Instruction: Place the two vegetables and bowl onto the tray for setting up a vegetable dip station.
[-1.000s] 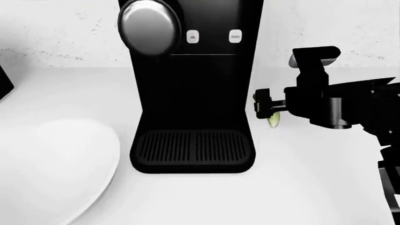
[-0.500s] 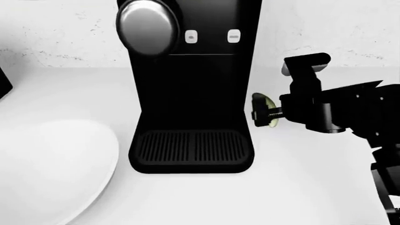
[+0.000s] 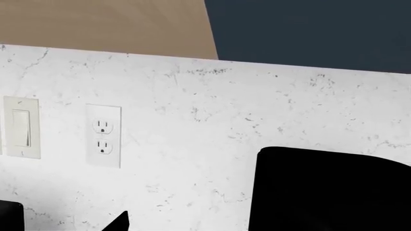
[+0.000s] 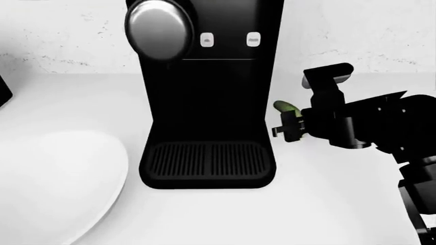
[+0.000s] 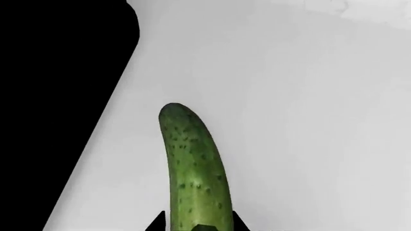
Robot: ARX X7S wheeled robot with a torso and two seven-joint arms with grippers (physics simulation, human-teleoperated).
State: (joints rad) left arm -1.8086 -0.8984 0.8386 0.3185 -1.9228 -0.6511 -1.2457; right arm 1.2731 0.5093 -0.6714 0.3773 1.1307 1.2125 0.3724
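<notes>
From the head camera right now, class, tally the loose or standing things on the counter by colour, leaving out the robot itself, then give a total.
Black: 1, the coffee machine
White: 1, the tray
Green: 1, the cucumber, held in the right gripper
Total: 3

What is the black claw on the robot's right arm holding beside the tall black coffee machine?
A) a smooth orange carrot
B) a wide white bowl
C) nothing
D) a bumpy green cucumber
D: the right wrist view shows the bumpy green cucumber sticking out from between the right gripper's fingers.
</notes>
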